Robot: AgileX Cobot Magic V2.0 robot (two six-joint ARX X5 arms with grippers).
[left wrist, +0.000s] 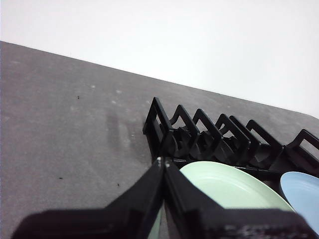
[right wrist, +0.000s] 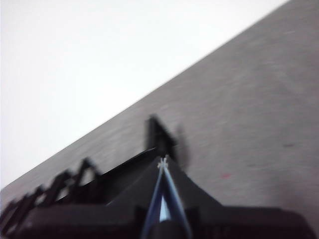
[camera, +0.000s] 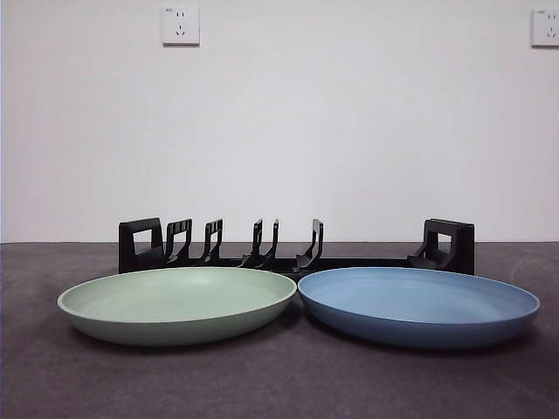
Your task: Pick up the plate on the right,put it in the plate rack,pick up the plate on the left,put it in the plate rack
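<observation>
Plates lie flat, rims touching, just before the plate rack (camera: 297, 249) on the table (camera: 279, 384), both in easy reach.
Front view shows the blue plate (camera: 419, 305) and green plate (camera: 179, 301) whole; only wrist views show the left gripper (left wrist: 163, 162) and right gripper (right wrist: 163, 163), jaws closed on nothing.

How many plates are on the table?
2: a green plate lies flat on the left and a blue plate flat on the right, rims close together, both in front of the black rack.
</observation>
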